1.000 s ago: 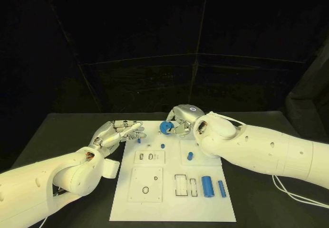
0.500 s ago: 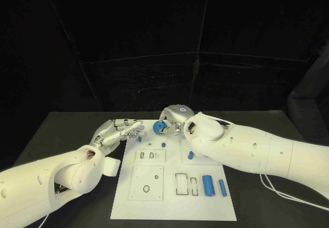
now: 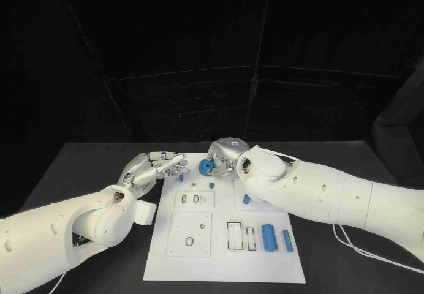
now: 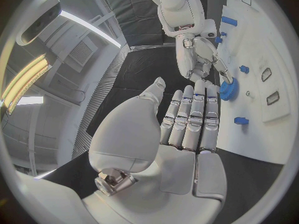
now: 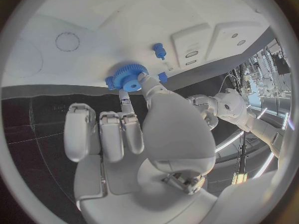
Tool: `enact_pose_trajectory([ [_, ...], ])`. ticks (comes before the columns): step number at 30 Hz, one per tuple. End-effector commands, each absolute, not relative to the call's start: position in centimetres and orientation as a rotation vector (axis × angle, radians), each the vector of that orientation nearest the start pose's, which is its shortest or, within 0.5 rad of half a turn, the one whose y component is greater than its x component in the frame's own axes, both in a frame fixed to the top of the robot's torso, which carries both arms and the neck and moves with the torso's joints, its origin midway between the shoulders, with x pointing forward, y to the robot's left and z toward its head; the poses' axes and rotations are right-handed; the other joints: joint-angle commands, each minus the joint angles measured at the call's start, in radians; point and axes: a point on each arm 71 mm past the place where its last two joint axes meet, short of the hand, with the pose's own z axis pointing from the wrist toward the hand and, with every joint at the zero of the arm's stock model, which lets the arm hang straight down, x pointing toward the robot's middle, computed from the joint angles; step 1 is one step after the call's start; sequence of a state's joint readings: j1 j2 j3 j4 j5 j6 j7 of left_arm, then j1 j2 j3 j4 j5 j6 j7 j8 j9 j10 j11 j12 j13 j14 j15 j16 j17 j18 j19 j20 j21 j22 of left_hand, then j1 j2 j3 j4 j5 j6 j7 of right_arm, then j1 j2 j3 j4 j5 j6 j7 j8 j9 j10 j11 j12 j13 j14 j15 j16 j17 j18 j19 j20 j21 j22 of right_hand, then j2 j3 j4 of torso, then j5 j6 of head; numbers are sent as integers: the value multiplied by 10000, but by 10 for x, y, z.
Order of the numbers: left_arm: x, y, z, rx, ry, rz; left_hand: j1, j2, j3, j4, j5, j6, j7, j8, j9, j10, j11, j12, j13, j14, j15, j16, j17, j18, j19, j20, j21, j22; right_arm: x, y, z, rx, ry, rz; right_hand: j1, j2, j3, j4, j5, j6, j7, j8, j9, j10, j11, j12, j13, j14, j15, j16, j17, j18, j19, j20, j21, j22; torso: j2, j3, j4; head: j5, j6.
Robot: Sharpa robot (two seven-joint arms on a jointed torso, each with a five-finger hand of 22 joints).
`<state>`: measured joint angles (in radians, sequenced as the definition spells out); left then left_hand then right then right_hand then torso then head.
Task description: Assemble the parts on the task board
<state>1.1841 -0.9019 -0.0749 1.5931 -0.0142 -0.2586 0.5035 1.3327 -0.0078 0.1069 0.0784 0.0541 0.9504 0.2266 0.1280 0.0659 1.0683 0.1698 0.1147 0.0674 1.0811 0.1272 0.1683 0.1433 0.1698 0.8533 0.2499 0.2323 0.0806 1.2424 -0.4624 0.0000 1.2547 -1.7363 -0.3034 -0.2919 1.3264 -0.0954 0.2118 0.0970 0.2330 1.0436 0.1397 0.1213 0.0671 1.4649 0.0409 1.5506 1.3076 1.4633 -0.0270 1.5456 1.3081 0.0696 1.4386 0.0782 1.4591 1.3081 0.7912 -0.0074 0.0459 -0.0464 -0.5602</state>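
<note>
A: On the left, the left hand (image 3: 155,166) hovers at the far left edge of the task board (image 3: 221,263), fingers straight and pressed side by side, holding nothing.

B: And the piece in play?

A: The blue gear (image 3: 206,165) sits just right of those fingertips, over the board's far edge, pinched between thumb and fingertip of the right hand (image 3: 226,154); that hand's other fingers hang loosely curled. The right hand is plainly the nearer one, already on the part.

B: Which way does it point?

A: It is held roughly flat, hub face turned up. Its short hub axis is roughly upright to the board.

B: Further right?

A: Two blue cylinders (image 3: 268,238) lie at the near right, long axes running near to far.
</note>
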Motion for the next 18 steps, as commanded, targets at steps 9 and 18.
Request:
enact_pose_trajectory([
  [9, 467, 214, -183, -10402, 13925, -16631, 6, 117, 11, -71, -42, 32, 51, -37, -4, 27, 36, -36, -6, -3, 64, -32, 10, 152, 41, 10, -37, -15, 534, -79, -159, -3483, 15273, 4713, -714, -317, -382, 292, -349, -711, 140, -544, -34, 674, 261, -358, 2101, 935, 182, 27, 1964, -159, 46, 164, 41, 17, -4, -4, 2, 16, -34],
  [18, 467, 214, -184, -10413, 13946, -16624, 4, 127, 13, -76, -42, 32, 53, -43, -4, 27, 37, -44, -6, -2, 65, -41, 11, 152, 43, 11, -42, -20, 535, -79, -163, -3541, 15723, 4513, -1747, -265, -1367, 1711, 577, -1203, 303, -561, 12, 519, 427, -583, 1912, 945, 347, 46, 2022, -159, 51, 349, 65, 55, 1, 0, 4, 3, -34],
])
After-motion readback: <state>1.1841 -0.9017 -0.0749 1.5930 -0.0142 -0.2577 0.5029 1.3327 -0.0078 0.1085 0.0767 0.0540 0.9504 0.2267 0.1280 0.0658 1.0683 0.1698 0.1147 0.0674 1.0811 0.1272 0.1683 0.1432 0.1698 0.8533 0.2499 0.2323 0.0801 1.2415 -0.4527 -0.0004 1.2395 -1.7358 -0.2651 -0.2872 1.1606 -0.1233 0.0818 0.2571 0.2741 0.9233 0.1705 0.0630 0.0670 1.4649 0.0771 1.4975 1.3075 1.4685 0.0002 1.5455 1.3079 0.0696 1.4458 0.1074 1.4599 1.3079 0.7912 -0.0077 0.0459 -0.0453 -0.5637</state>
